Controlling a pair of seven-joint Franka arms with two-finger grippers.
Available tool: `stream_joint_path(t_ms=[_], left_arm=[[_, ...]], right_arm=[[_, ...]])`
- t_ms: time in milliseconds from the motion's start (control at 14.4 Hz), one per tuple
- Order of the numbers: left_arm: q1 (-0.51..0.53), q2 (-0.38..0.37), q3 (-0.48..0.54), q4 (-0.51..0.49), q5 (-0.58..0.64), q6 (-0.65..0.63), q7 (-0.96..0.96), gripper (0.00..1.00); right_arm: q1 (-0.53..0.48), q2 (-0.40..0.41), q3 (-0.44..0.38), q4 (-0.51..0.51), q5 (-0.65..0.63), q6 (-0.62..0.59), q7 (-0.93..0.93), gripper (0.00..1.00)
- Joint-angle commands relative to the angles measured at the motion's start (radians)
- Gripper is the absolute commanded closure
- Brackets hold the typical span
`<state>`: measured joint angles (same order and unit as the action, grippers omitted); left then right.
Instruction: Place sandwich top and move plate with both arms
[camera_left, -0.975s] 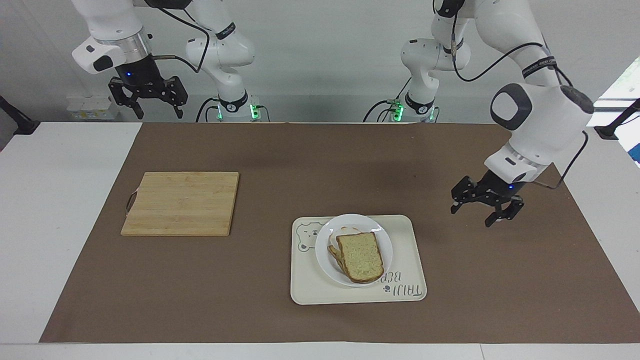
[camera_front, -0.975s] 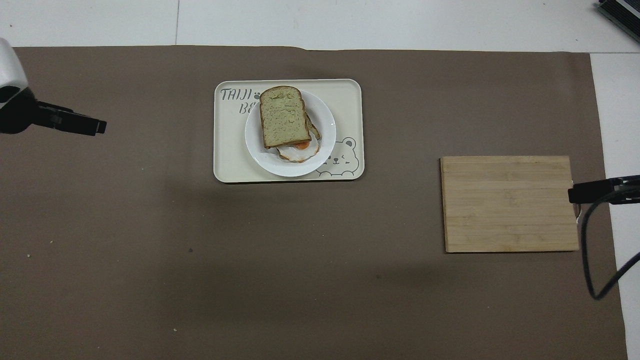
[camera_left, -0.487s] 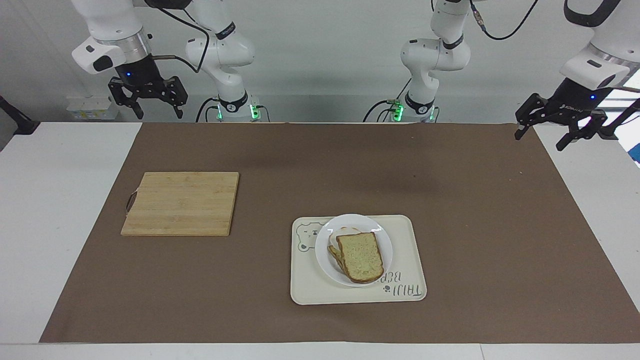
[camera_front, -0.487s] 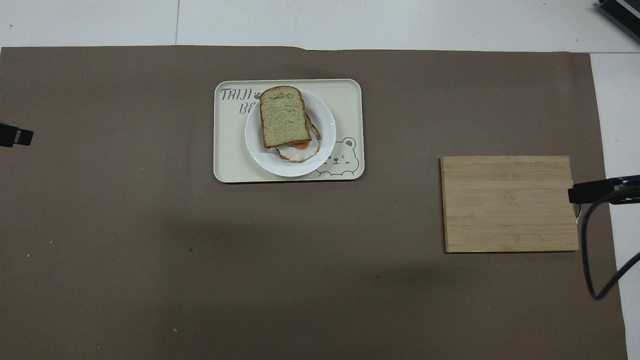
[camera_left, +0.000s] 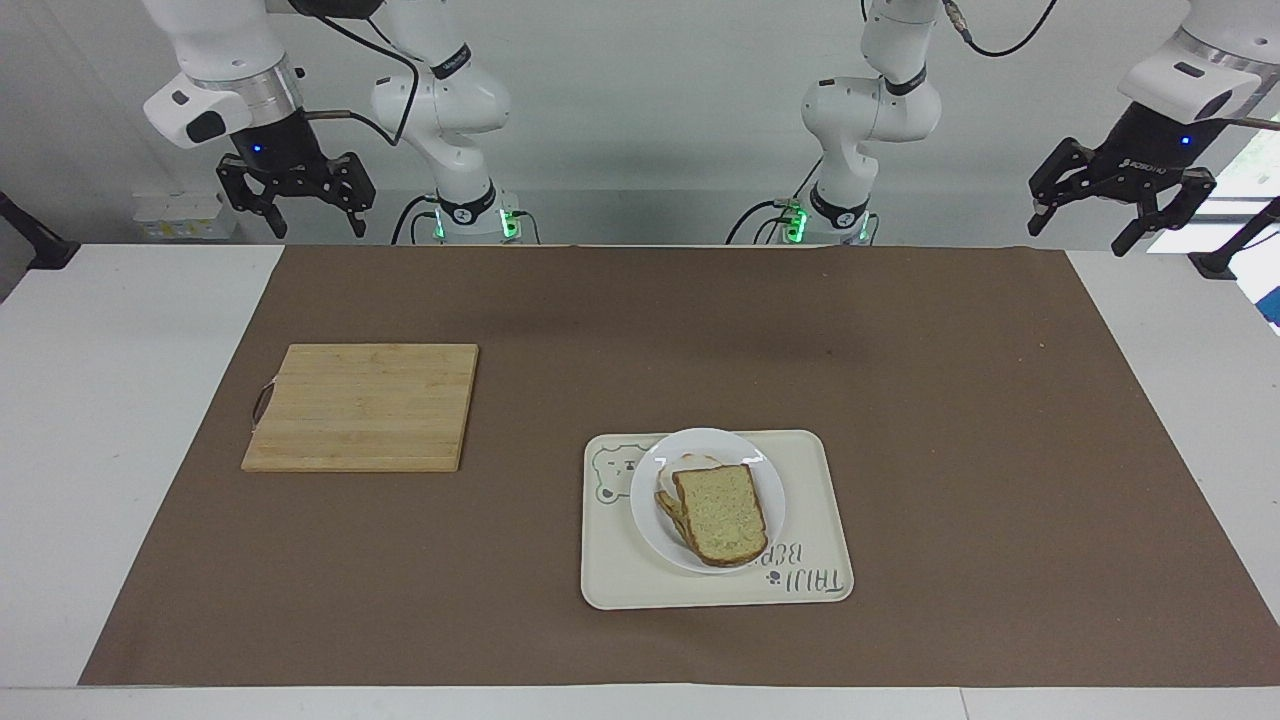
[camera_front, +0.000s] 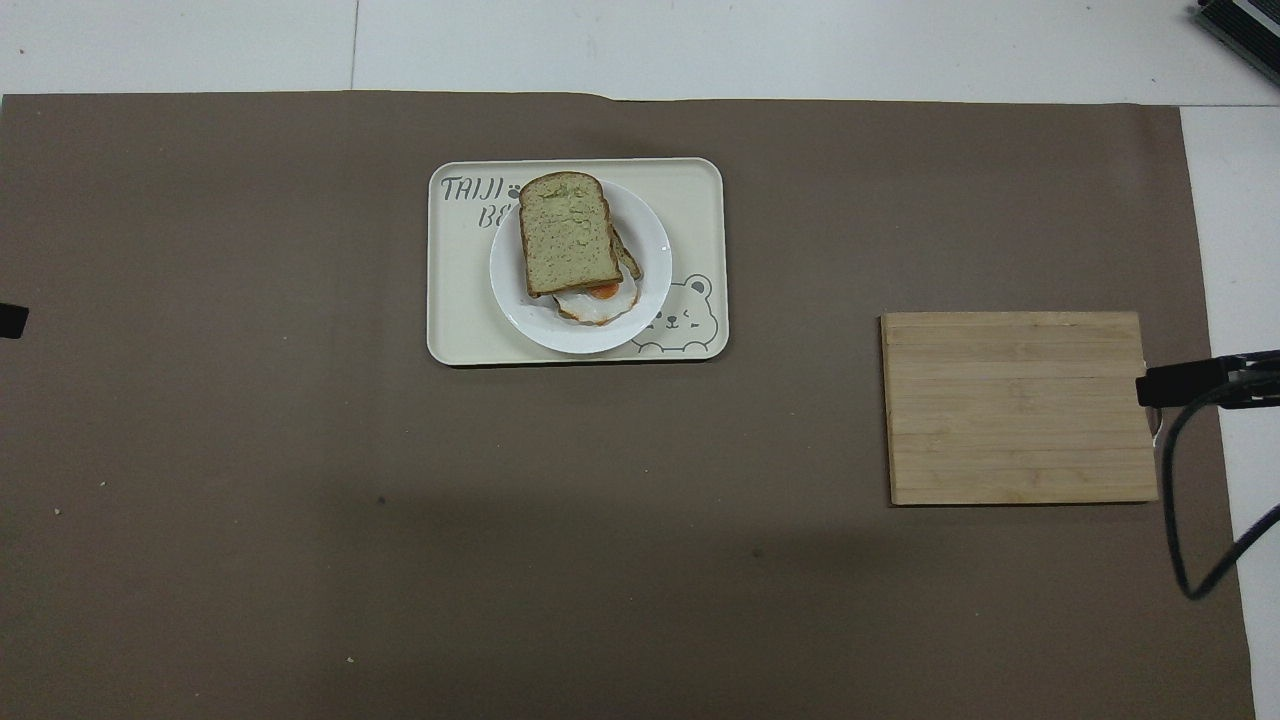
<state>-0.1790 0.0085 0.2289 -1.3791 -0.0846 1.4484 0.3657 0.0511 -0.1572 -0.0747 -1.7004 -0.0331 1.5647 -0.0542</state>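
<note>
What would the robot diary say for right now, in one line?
sandwich top: on fried egg, on plate | plate: on bear tray | left gripper: open, raised | right gripper: open, raised

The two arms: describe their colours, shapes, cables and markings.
Both arms are glossy white, built of rounded jointed segments with black bands at some joints. Black cables loop along them. Green lights glow at both bases. The right arm has a silver ring above its wrist. The right gripper and the left gripper are black, of angular links, each with a small blue light above the jaws.
</note>
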Motion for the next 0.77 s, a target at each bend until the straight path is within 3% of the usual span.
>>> stream_joint_path(t_ms=[0,348,696], left_arm=[[-0.016,-0.030,0.001,-0.034,0.055,-0.023,-0.021,0.00],[0.027,-0.030,0.001,-0.015,0.077,-0.095,-0.048,0.00],[0.168,-0.027,-0.138,0.002,0.066,-0.121,-0.050,0.00]], right_arm=[[-0.002,-0.018,0.001,-0.015,-0.007,-0.008,-0.024,0.00],[-0.002,-0.018,0.001,-0.015,-0.007,-0.008,-0.024,0.00],[-0.002,-0.018,0.001,-0.015,-0.007,-0.008,-0.024,0.00]])
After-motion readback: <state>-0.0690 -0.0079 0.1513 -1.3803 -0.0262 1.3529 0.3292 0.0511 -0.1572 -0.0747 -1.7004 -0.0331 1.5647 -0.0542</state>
